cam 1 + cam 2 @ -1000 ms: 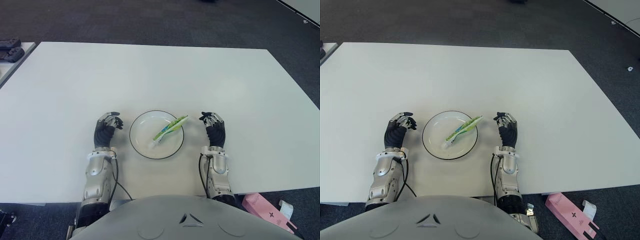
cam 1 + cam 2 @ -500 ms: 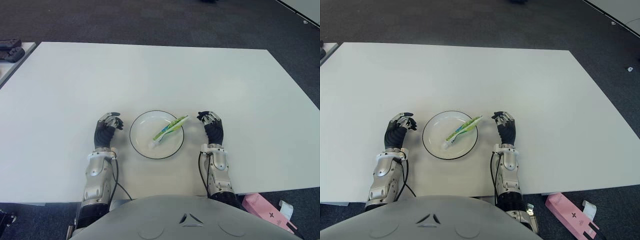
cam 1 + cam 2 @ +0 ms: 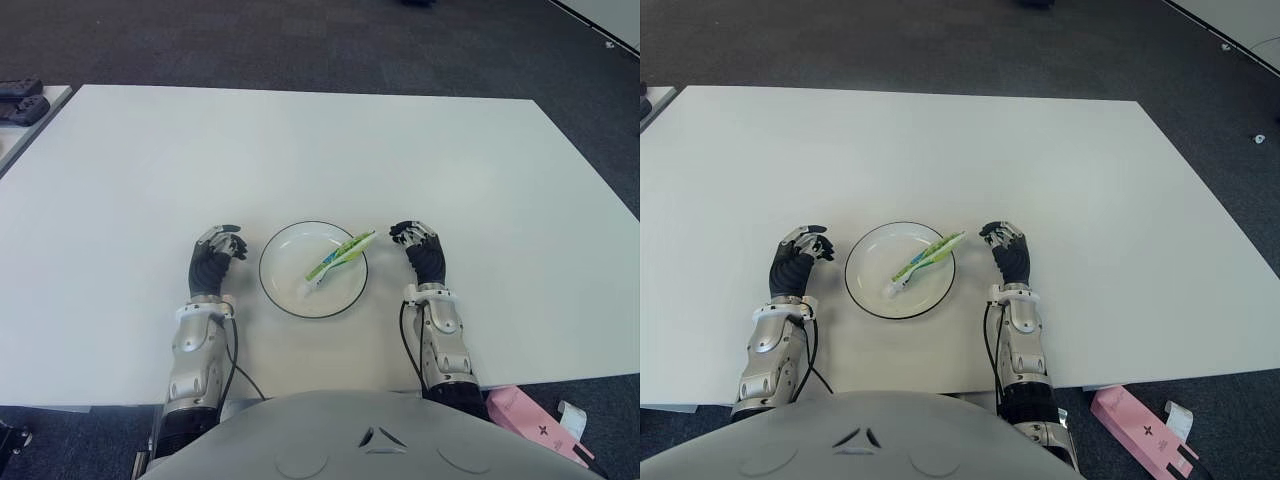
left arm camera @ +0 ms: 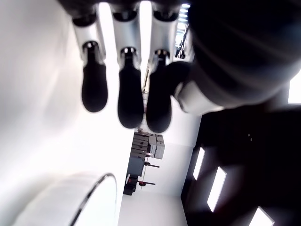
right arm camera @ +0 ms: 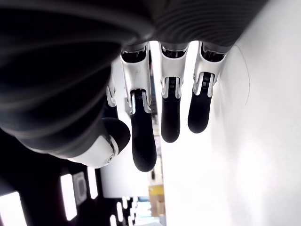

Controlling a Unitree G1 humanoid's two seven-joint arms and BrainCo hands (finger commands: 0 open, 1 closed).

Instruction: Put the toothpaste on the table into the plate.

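Note:
A green and white toothpaste tube [image 3: 338, 256] lies slantwise in the white plate [image 3: 285, 291] with a dark rim, its far end over the plate's far right rim. My right hand [image 3: 420, 250] is just right of the plate, fingers [image 5: 170, 117] loosely curled and holding nothing. My left hand [image 3: 214, 256] shows on the plate's left side, its fingers [image 4: 129, 96] relaxed and holding nothing.
The white table [image 3: 320, 150] stretches far beyond the plate. A pink box [image 3: 530, 420] lies on the floor at the near right. Dark devices [image 3: 20, 100] sit on a second table at the far left.
My right hand has drifted a little left, toward the plate. The toothpaste, the plate and the left hand have not moved.

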